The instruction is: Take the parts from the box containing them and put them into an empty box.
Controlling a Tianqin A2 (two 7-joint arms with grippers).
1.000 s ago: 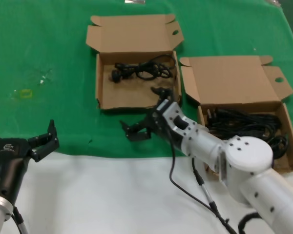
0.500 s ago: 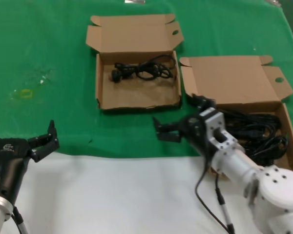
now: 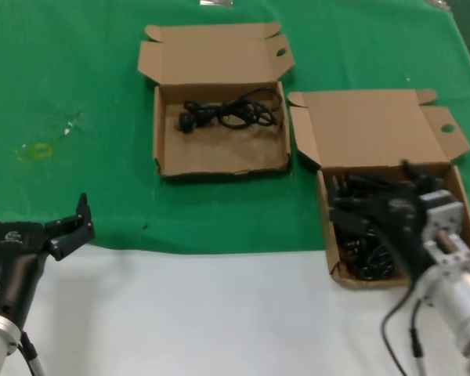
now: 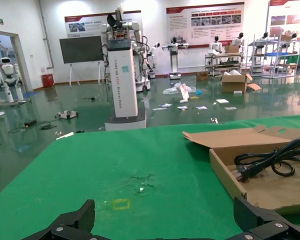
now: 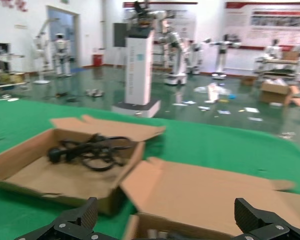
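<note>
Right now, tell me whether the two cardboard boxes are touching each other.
Apart. The head view shows a strip of green cloth between the left box and the right box; only the right box's flap nears the left box's corner.

Bare green cloth (image 3: 219,211) lies between the two boxes' walls; raised lid flaps (image 3: 368,125) stand behind.

Even, bright overhead light falls on the bench (image 3: 78,70), casting soft shadows. The right wrist view is motion-blurred; the hall floor (image 4: 90,105) shows glare.
</note>
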